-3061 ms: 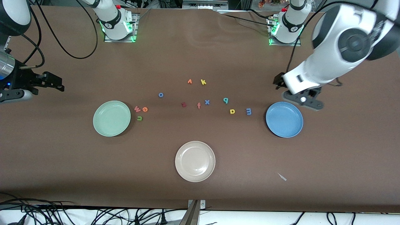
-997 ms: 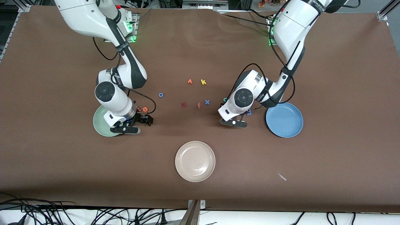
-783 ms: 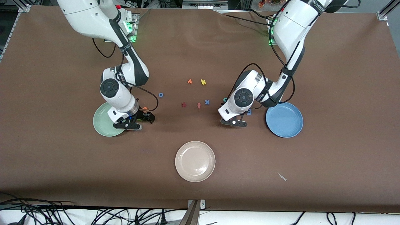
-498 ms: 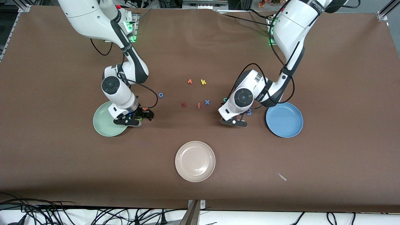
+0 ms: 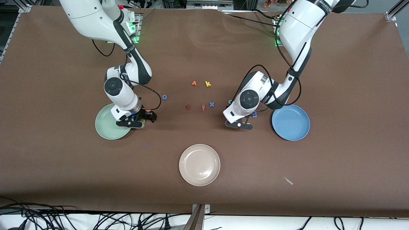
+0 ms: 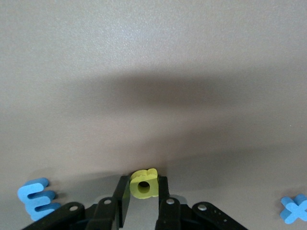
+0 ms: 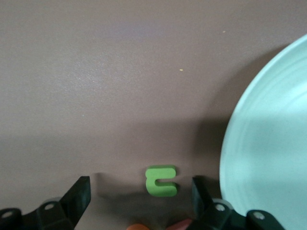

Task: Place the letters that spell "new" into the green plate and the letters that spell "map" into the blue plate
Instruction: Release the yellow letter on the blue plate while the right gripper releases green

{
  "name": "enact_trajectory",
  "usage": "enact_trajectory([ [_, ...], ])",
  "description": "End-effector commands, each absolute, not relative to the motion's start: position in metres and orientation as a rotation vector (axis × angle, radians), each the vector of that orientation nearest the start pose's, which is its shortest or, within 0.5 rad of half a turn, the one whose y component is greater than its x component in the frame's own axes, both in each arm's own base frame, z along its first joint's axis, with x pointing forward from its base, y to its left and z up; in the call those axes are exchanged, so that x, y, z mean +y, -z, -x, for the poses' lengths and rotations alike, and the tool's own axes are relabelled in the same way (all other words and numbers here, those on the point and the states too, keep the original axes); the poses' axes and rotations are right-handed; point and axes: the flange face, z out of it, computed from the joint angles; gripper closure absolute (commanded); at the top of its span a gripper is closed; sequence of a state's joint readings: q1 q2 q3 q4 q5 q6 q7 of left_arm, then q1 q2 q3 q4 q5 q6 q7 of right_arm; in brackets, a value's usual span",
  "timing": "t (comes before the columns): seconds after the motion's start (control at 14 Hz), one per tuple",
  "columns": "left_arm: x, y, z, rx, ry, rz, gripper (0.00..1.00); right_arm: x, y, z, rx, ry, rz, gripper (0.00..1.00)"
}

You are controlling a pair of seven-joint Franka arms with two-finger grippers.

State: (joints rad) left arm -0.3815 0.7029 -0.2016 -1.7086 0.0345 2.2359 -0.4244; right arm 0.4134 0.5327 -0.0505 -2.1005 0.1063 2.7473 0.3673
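Note:
My left gripper (image 6: 143, 191) is shut on the yellow a (image 6: 144, 183), low at the table between the teal p (image 5: 230, 102) and the blue plate (image 5: 290, 122). The blue m (image 6: 37, 200) lies beside it, half hidden under the arm in the front view. My right gripper (image 7: 140, 187) stands open at the table with the olive-green n (image 7: 161, 181) between its fingers, not touching either one. The orange e (image 7: 138, 226) and pinkish-red w (image 7: 180, 224) lie just past the n. The green plate (image 7: 268, 143) is right beside this gripper (image 5: 140, 120) and holds nothing.
A beige plate (image 5: 199, 164) sits nearer the front camera, mid-table. Loose letters lie in the middle: blue o (image 5: 164, 96), dark red z (image 5: 188, 107), orange f (image 5: 203, 108), blue x (image 5: 211, 104), yellow k (image 5: 207, 84). A small white scrap (image 5: 288, 180) lies near the front edge.
Both arms came in from the table's ends. My left gripper has closed on the yellow a. My right gripper came down to straddle the n.

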Motion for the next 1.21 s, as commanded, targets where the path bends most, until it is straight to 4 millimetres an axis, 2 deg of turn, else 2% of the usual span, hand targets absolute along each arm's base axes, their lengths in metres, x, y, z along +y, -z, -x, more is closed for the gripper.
enact_trajectory([
  [0.0, -0.345, -0.203, -0.558, 0.263, -0.260, 3.111, 1.00, 0.203, -0.166, -0.544, 0.149, 0.176, 3.060, 0.34],
  [0.07, -0.340, -0.219, -0.564, 0.281, -0.257, 3.104, 1.00, 0.204, -0.168, -0.544, 0.146, 0.177, 3.059, 0.48],
  [0.14, -0.330, -0.233, -0.573, 0.302, -0.276, 3.085, 1.00, 0.204, -0.168, -0.544, 0.146, 0.175, 3.059, 0.57],
  [0.28, -0.293, -0.254, -0.593, 0.391, -0.349, 3.043, 1.00, 0.203, -0.169, -0.543, 0.144, 0.175, 3.059, 0.74],
  [0.43, -0.244, -0.267, -0.612, 0.486, -0.374, 2.984, 1.00, 0.204, -0.171, -0.542, 0.141, 0.172, 3.059, 0.89],
  [0.64, -0.179, -0.260, -0.626, 0.535, -0.418, 2.852, 1.00, 0.204, -0.180, -0.545, 0.123, 0.187, 3.058, 0.92],
  [0.71, -0.174, -0.256, -0.627, 0.553, -0.428, 2.844, 1.00, 0.204, -0.192, -0.546, 0.103, 0.183, 3.059, 0.92],
  [0.78, -0.171, -0.252, -0.627, 0.566, -0.437, 2.840, 0.94, 0.202, -0.208, -0.548, 0.074, 0.163, 3.064, 0.92],
  [0.85, -0.166, -0.250, -0.628, 0.558, -0.444, 2.843, 0.67, 0.194, -0.227, -0.552, 0.061, 0.144, 3.071, 0.92],
  [0.93, -0.167, -0.251, -0.628, 0.554, -0.444, 2.851, 0.01, 0.183, -0.248, -0.555, 0.056, 0.131, 3.076, 0.92],
  [1.07, -0.178, -0.253, -0.626, 0.546, -0.441, 2.866, 0.00, 0.160, -0.285, -0.558, -0.010, 0.115, 3.079, 0.91],
  [1.14, -0.185, -0.253, -0.624, 0.551, -0.442, 2.875, 0.00, 0.136, -0.299, -0.559, -0.018, 0.093, 3.079, 0.91],
])
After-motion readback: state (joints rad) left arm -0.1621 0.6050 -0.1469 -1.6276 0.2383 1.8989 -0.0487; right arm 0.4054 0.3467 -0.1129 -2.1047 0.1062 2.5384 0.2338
